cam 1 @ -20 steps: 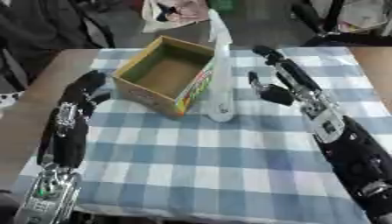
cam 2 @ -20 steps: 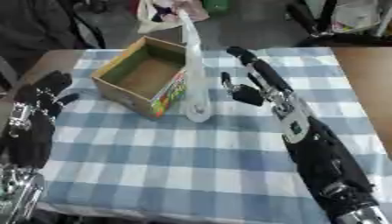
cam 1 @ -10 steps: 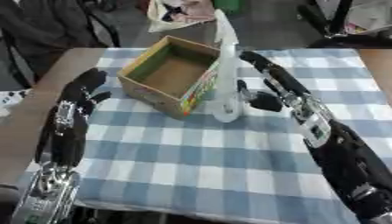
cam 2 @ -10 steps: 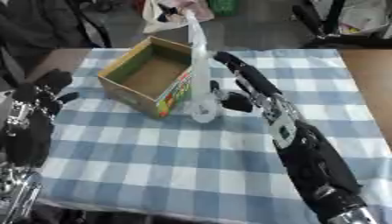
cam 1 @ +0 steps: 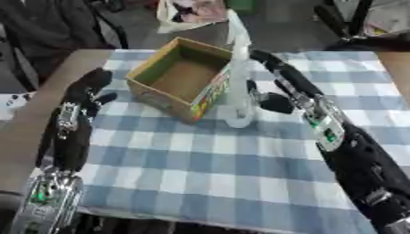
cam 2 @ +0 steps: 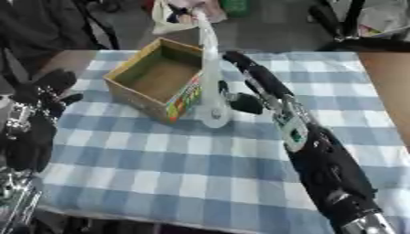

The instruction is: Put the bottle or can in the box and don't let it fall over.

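A tall clear bottle (cam 1: 238,87) stands upright on the blue checked cloth, its base right against the near right wall of an open cardboard box (cam 1: 163,98). My right hand (cam 1: 290,85) lies just right of the bottle, fingers straight and stretched toward the far side, thumb (cam 1: 275,103) close to the bottle's lower part. I cannot tell whether it touches. My left hand (cam 1: 85,88) is held open above the cloth's left edge, apart from the box.
The box is empty inside, with a printed coloured side (cam 2: 182,102) facing me. A white bag (cam 1: 192,11) lies beyond the table's far edge. Bare wooden table (cam 1: 28,123) shows left of the cloth.
My right hand has moved left, from well apart to right beside the bottle. The bottle, box and left hand have kept their places.
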Available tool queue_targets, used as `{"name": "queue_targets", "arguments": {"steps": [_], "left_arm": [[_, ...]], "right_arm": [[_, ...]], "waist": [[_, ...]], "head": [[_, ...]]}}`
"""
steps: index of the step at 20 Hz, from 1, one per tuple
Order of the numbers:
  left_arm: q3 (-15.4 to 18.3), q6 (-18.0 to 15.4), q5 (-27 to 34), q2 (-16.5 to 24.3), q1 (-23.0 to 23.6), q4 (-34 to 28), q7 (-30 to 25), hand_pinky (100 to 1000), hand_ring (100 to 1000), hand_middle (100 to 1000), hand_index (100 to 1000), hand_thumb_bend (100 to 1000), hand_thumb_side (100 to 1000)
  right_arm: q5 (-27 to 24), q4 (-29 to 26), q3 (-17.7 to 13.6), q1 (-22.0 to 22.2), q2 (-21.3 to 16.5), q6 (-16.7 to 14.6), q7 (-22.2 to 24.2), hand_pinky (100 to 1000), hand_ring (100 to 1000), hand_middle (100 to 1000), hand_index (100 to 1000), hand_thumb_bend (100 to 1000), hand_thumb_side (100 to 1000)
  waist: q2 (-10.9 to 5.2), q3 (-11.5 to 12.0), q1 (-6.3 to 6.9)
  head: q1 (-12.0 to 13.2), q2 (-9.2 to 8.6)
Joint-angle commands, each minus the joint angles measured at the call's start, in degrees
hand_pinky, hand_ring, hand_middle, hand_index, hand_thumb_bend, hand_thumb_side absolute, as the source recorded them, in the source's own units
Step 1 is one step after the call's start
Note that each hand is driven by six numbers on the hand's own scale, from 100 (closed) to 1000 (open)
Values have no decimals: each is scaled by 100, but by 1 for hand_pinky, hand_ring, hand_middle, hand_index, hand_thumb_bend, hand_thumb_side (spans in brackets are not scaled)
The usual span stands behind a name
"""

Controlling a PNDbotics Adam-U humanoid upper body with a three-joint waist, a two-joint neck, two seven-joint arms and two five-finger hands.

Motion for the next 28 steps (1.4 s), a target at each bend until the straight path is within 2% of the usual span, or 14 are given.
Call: {"name": "queue_targets", "arguments": {"steps": [1,12,15,20,21,24,25,28], "left_arm": [[10,-7,15,71,-91,-138,-31,847,921,818,902,243,961],[-38,-11,97,83,-203,-215,-82,845,918,816,901,253,948],[-37,-8,116,82,-219,-234,-83,845,918,816,901,255,946],[-40,-3,113,83,-227,-241,-92,844,917,815,901,257,946],[-39,-4,116,82,-230,-247,-92,844,916,814,900,258,944],[-36,-12,129,95,-250,-279,-85,843,915,814,900,261,939],[-35,-13,136,98,-259,-290,-83,842,915,814,900,263,937],[-35,-15,157,105,-281,-319,-78,841,914,813,900,265,934]], "right_arm": [[-92,-62,-23,-177,-122,25,22,868,1000,1000,1000,100,670],[-218,-109,-12,-279,-202,18,120,851,1000,979,1000,100,681],[-281,-129,-10,-279,-208,36,160,847,1000,975,1000,100,709],[-543,-120,5,-216,-281,162,379,842,1000,989,1000,100,831],[-636,-105,-4,-207,-283,233,441,839,1000,997,1000,100,908],[-898,-121,-13,-219,-303,458,661,840,1000,1000,1000,100,950],[-959,-133,-12,-220,-310,522,727,840,1000,1000,1000,100,989],[-1105,-193,4,-228,-325,650,941,843,1000,1000,1000,100,1000]], "waist": [[-48,24,-13],[-40,96,-18],[-35,101,-20],[-30,100,-23],[-29,103,-22],[-30,117,-21],[-30,121,-21],[-29,129,-28]], "head": [[-8,31],[-19,31],[-25,31],[-27,31],[-29,31],[-40,31],[-42,31],[-52,31]]}}
